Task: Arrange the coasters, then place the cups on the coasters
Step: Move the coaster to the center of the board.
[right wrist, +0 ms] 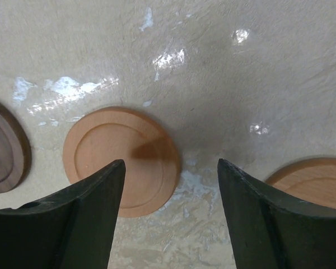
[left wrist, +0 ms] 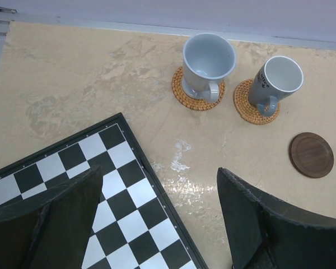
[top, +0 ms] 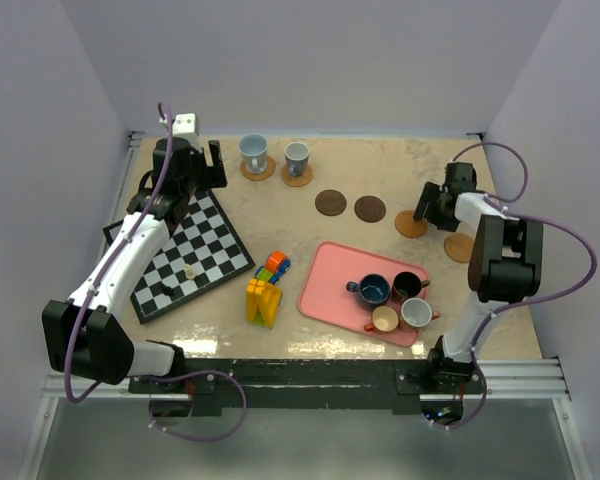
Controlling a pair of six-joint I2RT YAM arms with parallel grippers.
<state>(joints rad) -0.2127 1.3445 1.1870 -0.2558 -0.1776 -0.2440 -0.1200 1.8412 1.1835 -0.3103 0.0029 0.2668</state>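
Two pale cups [top: 253,152] [top: 297,155] stand on woven coasters [left wrist: 182,92] [left wrist: 243,109] at the back. Two dark brown coasters [top: 331,203] [top: 370,208] lie bare to their right. Further right lie two orange-tan coasters [top: 411,224] [top: 460,247]. My right gripper [right wrist: 171,165] hangs open just above the table, its left finger over the edge of the nearer tan coaster [right wrist: 123,159], holding nothing. Navy [top: 373,289], black [top: 408,285], tan [top: 385,319] and grey-white [top: 416,313] cups sit in the pink tray [top: 325,280]. My left gripper [left wrist: 159,174] is open and empty over the chessboard's far corner.
A chessboard [top: 185,255] lies at the left with small pieces on it. Colourful toy blocks [top: 267,288] stand between the board and the tray. The white block near the back left corner is part of my left arm. Walls close in the table on three sides.
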